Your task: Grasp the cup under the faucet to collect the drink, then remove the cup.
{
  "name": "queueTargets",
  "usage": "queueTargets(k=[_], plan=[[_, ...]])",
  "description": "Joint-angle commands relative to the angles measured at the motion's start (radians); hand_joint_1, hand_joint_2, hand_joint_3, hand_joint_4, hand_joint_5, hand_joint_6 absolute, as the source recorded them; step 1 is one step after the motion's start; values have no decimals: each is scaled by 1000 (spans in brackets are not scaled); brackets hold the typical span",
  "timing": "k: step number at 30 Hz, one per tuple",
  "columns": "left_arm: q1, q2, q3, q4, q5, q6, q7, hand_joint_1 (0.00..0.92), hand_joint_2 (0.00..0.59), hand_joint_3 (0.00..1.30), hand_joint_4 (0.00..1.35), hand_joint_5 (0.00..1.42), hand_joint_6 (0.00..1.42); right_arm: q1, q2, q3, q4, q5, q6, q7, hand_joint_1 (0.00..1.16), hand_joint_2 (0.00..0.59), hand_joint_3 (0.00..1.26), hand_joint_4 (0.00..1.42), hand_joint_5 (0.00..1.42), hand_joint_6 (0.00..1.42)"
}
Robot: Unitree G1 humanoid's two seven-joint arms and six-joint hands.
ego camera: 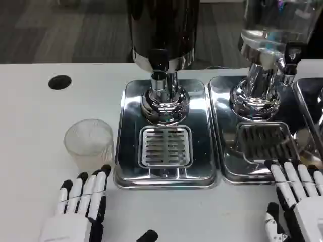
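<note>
Your cup (89, 142) stands upright on the bench (30, 111), left of the drip tray (126, 166) rather than under the faucet (158, 68), so nothing can be collected. Your left hand (79, 206) lies released just below it, positioned to grasp; your right hand (298, 194) rests released too.

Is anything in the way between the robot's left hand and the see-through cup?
No, nothing visible. The cup stands on the white table just beyond the left hand's fingertips, with only bare table between them. The hand is open and not touching it.
</note>
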Motion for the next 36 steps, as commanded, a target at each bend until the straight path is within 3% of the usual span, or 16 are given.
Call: queueTargets(k=[1,23,33,36], plan=[[-2,5,-3,10,3,-15,13,0,116,0,0,27,0,6,-3,-6,-1,16,-7,-11,61,583,44,0,0,0],[12,8,9,25,-8,-58,58,0,116,5,0,49,0,24,-13,-7,-33,16,-1,0,68,582,53,0,0,0],[17,13,34,-13,-30,-114,68,0,115,47,0,70,4,67,-13,-21,-60,16,-1,-19,68,582,53,0,0,0],[7,27,57,-21,-80,-187,76,0,110,112,0,100,25,70,-15,-28,-61,22,-7,-22,68,582,53,0,0,0]])
